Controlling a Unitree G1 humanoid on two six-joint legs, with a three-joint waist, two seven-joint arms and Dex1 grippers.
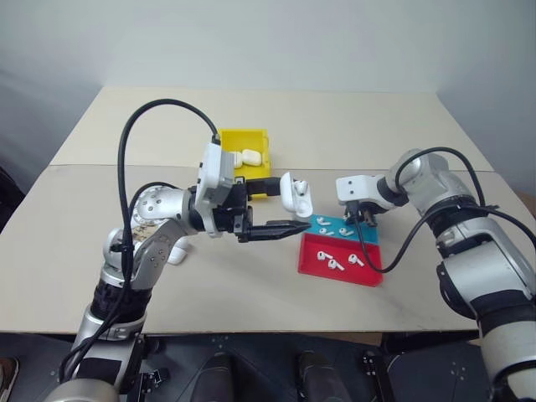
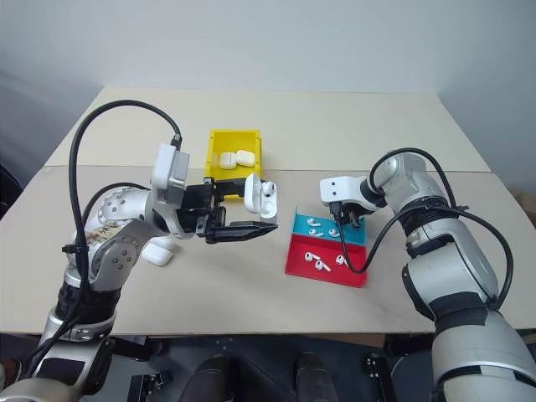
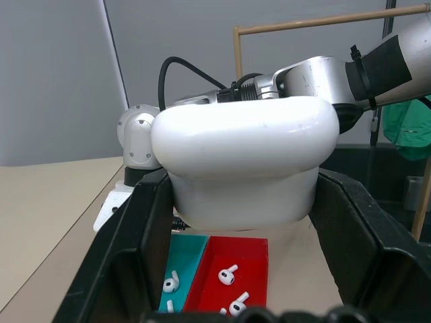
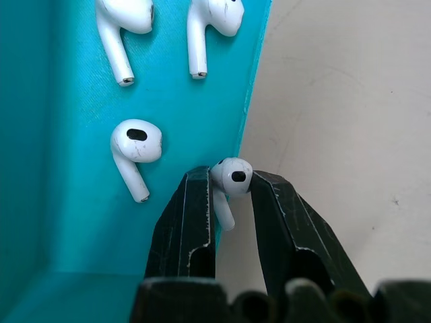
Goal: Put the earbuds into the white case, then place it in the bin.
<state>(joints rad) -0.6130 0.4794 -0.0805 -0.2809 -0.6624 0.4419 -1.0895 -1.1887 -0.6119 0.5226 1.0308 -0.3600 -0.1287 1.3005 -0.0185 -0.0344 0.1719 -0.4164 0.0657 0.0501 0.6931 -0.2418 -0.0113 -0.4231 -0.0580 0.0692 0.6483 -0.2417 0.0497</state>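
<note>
On the beige bench (image 1: 352, 134) our left pincer (image 1: 289, 228) grips the open case (image 1: 296, 194); our right pincer (image 4: 231, 202) clamps an earbud (image 4: 231, 177) at the blue tray (image 4: 60, 168). Loading and the bin (image 1: 251, 138) remain.

Two robot arms are built from rounded silver-grey metal segments joined by black bands at the joints. The left arm (image 1: 138, 251) has a ball-shaped silver joint dotted with small dark screw holes, and a thick black cable arcs high from its forearm to a white rectangular wrist block. Its left gripper (image 1: 289, 219) has long, matte black, tapering plastic fingers on a black housing. The right arm (image 1: 469, 243) is bulkier, with glossy silver shells and black cables looping around its elbow and forearm. A white boxy wrist module carries the right gripper (image 4: 231, 195), whose black fingers look scuffed with fine scratches.
</note>
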